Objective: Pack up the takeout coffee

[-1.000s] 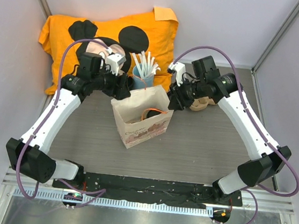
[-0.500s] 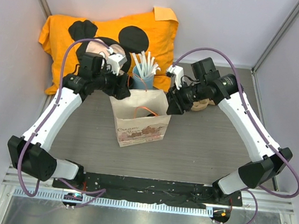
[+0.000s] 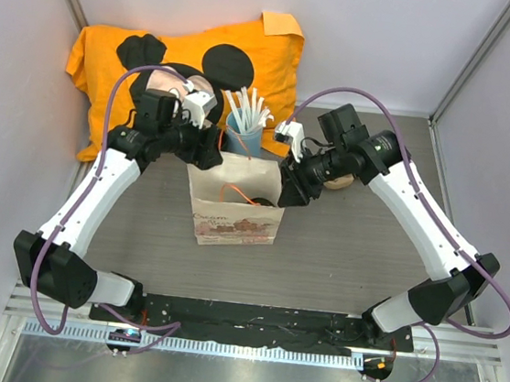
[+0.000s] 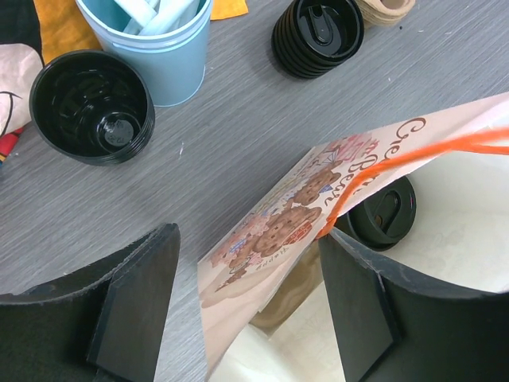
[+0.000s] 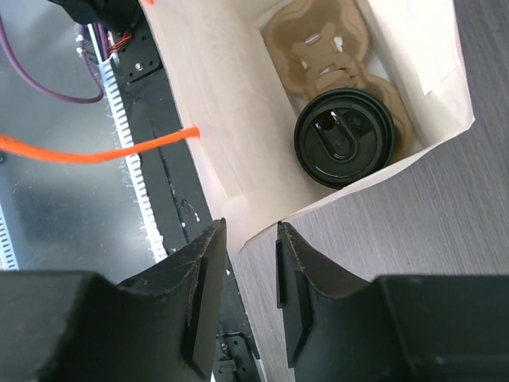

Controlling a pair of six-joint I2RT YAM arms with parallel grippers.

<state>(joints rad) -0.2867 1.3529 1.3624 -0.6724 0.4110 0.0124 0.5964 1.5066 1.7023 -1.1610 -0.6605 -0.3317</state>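
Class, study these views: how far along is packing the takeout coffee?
Done: a black-lidded coffee cup sits in the cardboard carrier inside the paper bag. In hand: the left gripper, open, straddles the bag's wall; the right gripper stands narrowly open at its rim. Left: a stack of black lids stands on the table, perhaps to pack; both grippers must withdraw.

Coffee (image 5: 343, 135) in tray (image 5: 314, 40), btm of bag (image 5: 231, 119)

Top looks down; close wrist cameras apparently share the bag (image 4: 262, 247).
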